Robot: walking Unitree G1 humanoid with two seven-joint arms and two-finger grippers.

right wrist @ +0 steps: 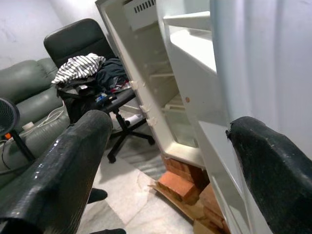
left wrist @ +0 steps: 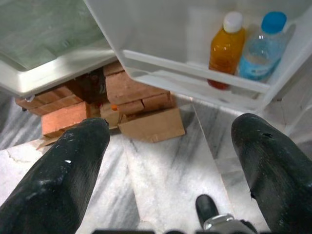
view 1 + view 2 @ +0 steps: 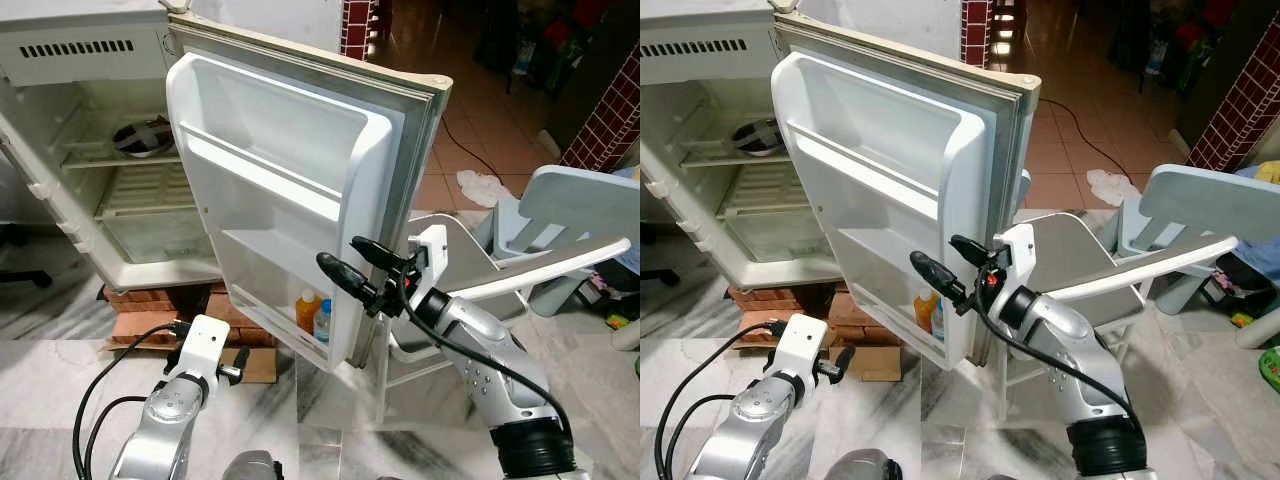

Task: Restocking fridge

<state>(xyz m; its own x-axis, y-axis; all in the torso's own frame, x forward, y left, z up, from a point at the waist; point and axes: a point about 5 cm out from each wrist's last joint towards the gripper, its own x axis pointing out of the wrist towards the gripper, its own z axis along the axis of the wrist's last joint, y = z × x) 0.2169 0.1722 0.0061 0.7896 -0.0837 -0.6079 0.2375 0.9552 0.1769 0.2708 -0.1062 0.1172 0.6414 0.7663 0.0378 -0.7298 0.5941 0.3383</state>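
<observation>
Open fridge door (image 3: 300,190), orange juice bottle (image 3: 308,309) beside water bottle (image 3: 322,321) on bottom door shelf, right gripper (image 3: 345,262) jaws wide near door edge, left gripper (image 2: 170,161) low, jaws wide, empty

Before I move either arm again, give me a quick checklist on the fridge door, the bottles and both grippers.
1. Fridge door swung wide open: ok.
2. Orange juice bottle and water bottle upright, side by side in the bottom door shelf: ok.
3. Right gripper open and empty, at the door's outer edge: ok.
4. Left gripper open and empty, low over the marble floor: ok.
5. Next item to stock in hand: not ok, neither gripper holds anything.
6. Room left beside the bottles on that shelf: ok.
</observation>
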